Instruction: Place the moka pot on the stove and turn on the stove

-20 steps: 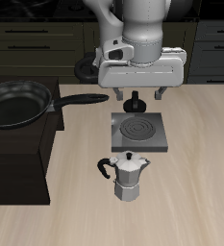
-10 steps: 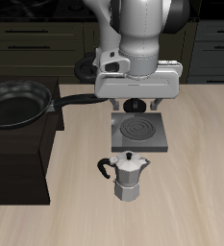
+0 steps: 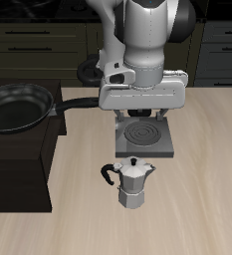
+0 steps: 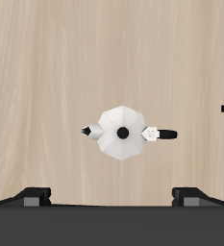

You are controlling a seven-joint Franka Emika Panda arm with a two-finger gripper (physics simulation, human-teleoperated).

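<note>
Exterior view: we see the moka pot [image 3: 135, 183] upright on the table, just nearer than the stove [image 3: 142, 137]. Our gripper [image 3: 140, 113] hangs above the stove, fingers apart, holding nothing.

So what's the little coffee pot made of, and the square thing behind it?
The moka pot looks like shiny silver metal with flat facets; its handle and lid knob look like black plastic. The stove seems dull grey metal, with a darker spiral coil.

Light wooden table [image 3: 207, 199] bearing moka pot [image 3: 133, 182], stove [image 3: 143, 142], black cabinet [image 3: 16, 159].
</note>
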